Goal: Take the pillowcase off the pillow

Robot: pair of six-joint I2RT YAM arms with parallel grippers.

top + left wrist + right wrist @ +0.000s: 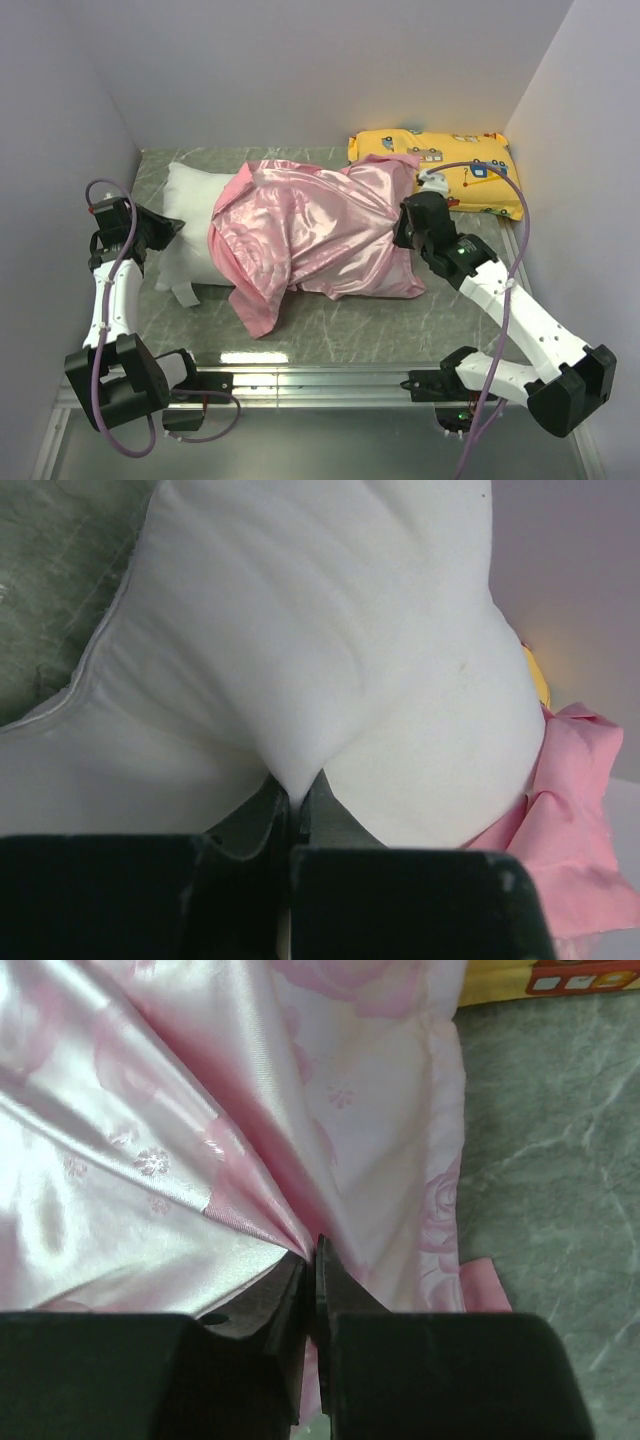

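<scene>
Left gripper (297, 792): clamped on the pillow (185, 215), bare left end.
Right gripper (312, 1250): nipping a fold of the pillowcase (310, 225), which sheathes the pillow's right half.
Risk: satin could slip out (shallow pinch).

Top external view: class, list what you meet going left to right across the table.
Left hand → white pillow → pink pillowcase → yellow pillow.
</scene>
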